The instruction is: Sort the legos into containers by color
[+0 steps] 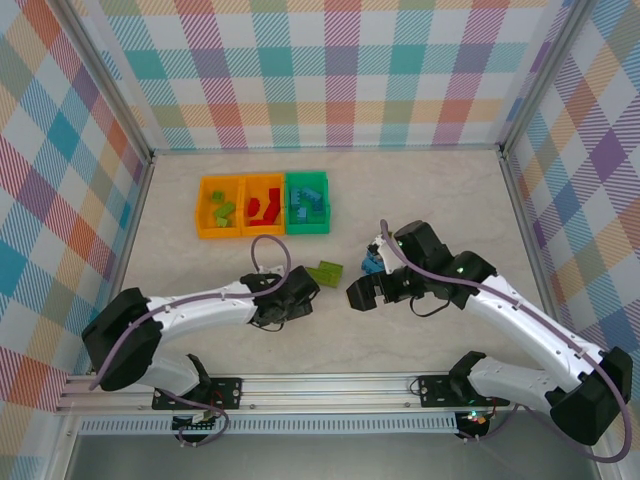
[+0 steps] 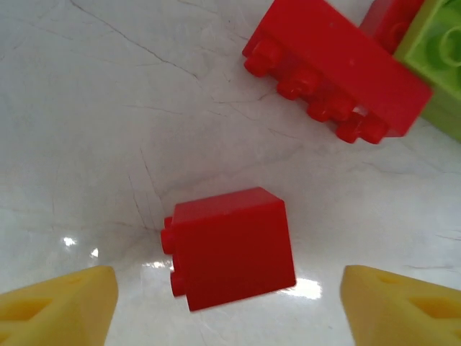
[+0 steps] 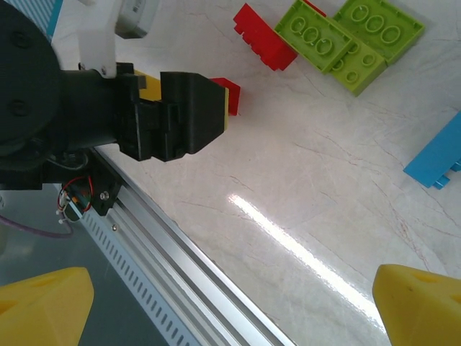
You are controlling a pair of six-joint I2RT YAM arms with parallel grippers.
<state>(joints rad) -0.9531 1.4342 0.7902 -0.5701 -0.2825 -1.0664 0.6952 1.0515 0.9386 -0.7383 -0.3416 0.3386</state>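
Red lego (image 2: 229, 249) lies on the table (image 2: 108, 108) between the parted jaws of my left gripper (image 2: 230, 308), untouched by either; I see my right gripper (image 3: 230, 310) spread wide, grasping nothing.

Left arm stretched low toward centre, left gripper (image 1: 303, 291) fingers apart. Right arm bent inward, right gripper (image 1: 358, 294) spread wide.

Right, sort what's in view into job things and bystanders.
Job: small red brick, long red brick, lime green plates, blue brick, left orange bin, middle orange bin, green bin.
Bystanders: aluminium rail, plaid walls.
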